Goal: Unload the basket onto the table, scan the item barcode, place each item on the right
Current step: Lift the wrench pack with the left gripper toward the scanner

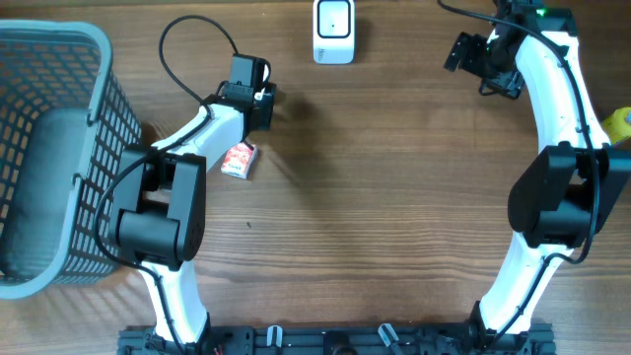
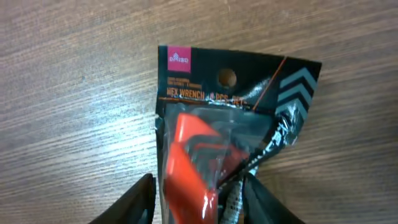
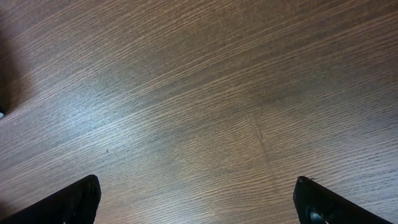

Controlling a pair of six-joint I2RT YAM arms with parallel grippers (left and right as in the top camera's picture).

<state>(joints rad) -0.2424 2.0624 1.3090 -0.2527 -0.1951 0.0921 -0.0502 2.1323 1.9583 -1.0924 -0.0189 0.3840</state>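
Between the two dark fingers of the left end effector, at the bottom edge of the left wrist view, the lower end of a hex wrench packet was seen. The packet lay on the table. Its black card with the hanging hole was pointed away from the fingers, and its orange-red holder was nearest them. The fingers were set narrowly, close on either side of the crinkled plastic. Whether the plastic was actually pinched could not be told.

From the overhead camera that closeness could not be made out, as the fingertips were hidden under the black wrist of the left arm. Shown there instead was a small red and white pack, lying on the wood just beside that arm. Whether it was the same packet could not be settled. A white scanner was shown at the far edge of the table, well apart from the left arm. A grey basket was seen at the left edge, and a yellow object was cut off by the right edge.

The right end effector was held wide open over bare wood grain in the right wrist view. Its place near the far right corner, well apart from the scanner, was given by the overhead view alone.
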